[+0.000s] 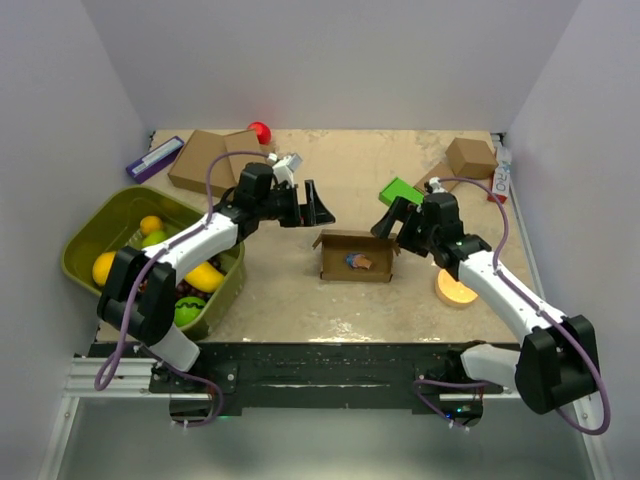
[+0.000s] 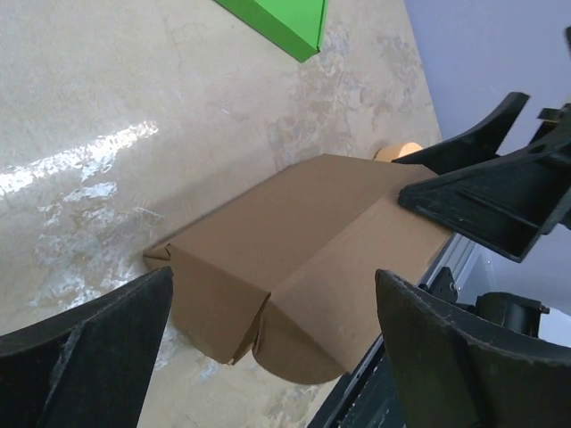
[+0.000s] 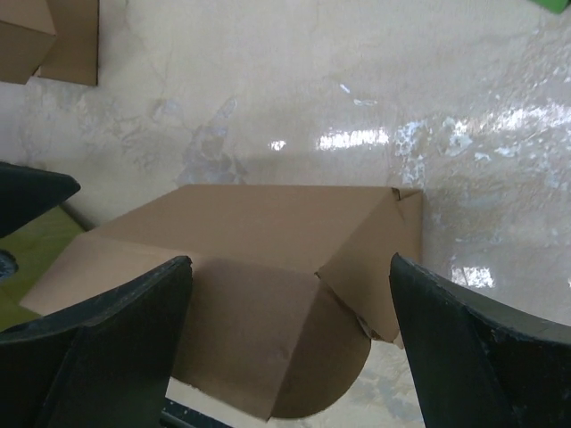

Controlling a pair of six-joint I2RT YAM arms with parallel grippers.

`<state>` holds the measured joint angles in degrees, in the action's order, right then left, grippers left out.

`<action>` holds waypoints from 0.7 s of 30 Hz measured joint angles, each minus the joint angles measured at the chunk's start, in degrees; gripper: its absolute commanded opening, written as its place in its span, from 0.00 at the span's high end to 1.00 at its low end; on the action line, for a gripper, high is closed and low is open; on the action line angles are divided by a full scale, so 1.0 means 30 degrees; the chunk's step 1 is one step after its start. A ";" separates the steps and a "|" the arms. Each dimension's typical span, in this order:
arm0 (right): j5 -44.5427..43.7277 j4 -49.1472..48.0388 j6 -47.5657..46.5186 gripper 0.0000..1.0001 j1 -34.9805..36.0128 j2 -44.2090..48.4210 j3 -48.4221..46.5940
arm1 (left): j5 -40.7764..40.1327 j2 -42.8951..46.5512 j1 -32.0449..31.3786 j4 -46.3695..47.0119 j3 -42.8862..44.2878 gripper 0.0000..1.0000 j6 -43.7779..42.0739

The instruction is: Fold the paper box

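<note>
Wide-spread jaws on left gripper [image 1: 316,207], right gripper [image 1: 390,220] likewise apart, each above one end of open-topped paper box [image 1: 357,256], table [image 1: 300,300] open along its near edge, green block [image 1: 400,190] behind.

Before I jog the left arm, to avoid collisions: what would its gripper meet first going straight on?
Probably the paper box, dead ahead between the left gripper's open fingers in its wrist view; depth unclear.

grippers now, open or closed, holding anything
left gripper: open, holding nothing
right gripper: open, holding nothing; the paper box is not gripped
</note>
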<state>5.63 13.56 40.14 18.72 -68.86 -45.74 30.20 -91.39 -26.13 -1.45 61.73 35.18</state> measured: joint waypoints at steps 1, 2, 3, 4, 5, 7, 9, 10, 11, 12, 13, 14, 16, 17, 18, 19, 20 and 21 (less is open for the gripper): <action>0.0095 -0.0175 0.0168 0.06 0.0000 0.0000 0.0240 | 0.0204 0.0000 0.0007 0.0262 -0.0131 0.02 0.0080; 0.0182 -0.0335 0.0306 0.06 0.0000 0.0015 0.0415 | 0.0386 0.0000 0.0007 0.0459 -0.0240 0.03 0.0131; 0.0277 -0.0452 0.0444 0.06 0.0000 0.0044 0.0576 | 0.0583 0.0000 0.0007 0.0663 -0.0415 0.04 0.0226; 0.0372 -0.0590 0.0590 0.07 0.0000 0.0102 0.0714 | 0.0743 0.0000 0.0007 0.0787 -0.0546 0.05 0.0284; 0.0452 -0.0699 0.0721 0.07 0.0000 0.0197 0.0831 | 0.0954 0.0000 0.0007 0.0889 -0.0685 0.05 0.0372; 0.0517 -0.0954 0.0954 0.07 0.0000 0.0386 0.1056 | 0.1370 -0.0007 -0.0007 0.0991 -0.0903 0.05 0.0437; 0.0612 -0.1268 0.1231 0.07 0.0000 0.0561 0.1282 | 0.1647 -0.0051 -0.0073 0.1166 -0.0962 0.05 0.0495; 0.0692 -0.1421 0.1377 0.08 0.0000 0.0590 0.1377 | 0.1741 -0.0058 -0.0087 0.1239 -0.0962 0.05 0.0510; 0.0765 -0.1530 0.1494 0.08 0.0000 0.0605 0.1421 | 0.1829 -0.0058 -0.0087 0.1319 -0.0962 0.05 0.0554; 0.0903 -0.1698 0.1647 0.08 0.0000 0.0605 0.1486 | 0.1880 -0.0058 -0.0095 0.1392 -0.0962 0.05 0.0568; 0.1005 -0.1843 0.1807 0.08 0.0000 0.0597 0.1559 | 0.1923 -0.0058 -0.0102 0.1450 -0.0962 0.05 0.0576; 0.1056 -0.1916 0.1967 0.08 0.0000 0.0605 0.1596 | 0.1989 -0.0058 -0.0117 0.1486 -0.0962 0.05 0.0583; 0.1086 -0.2018 0.2244 0.09 0.0000 0.0619 0.1632 | 0.2142 -0.0080 -0.0138 0.1625 -0.0962 0.05 0.0627; 0.1129 -0.2091 0.2412 0.09 0.0000 0.0641 0.1632 | 0.2244 -0.0109 -0.0153 0.1705 -0.0962 0.05 0.0685; 0.1166 -0.2186 0.2528 0.09 0.0000 0.0670 0.1632 | 0.2339 -0.0138 -0.0175 0.1785 -0.0962 0.05 0.0780; 0.1209 -0.2259 0.2652 0.10 0.0000 0.0707 0.1632 | 0.2426 -0.0168 -0.0189 0.1887 -0.0962 0.05 0.0933; 0.1268 -0.2346 0.2754 0.10 0.0000 0.0736 0.1632 | 0.2506 -0.0197 -0.0219 0.2011 -0.0962 0.05 0.1056; 0.1348 -0.2448 0.2849 0.10 0.0000 0.0750 0.1632 | 0.2572 -0.0211 -0.0233 0.2135 -0.0962 0.05 0.1129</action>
<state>9.67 6.22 48.69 18.72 -66.61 -40.84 37.91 -92.03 -26.83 4.95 58.85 38.57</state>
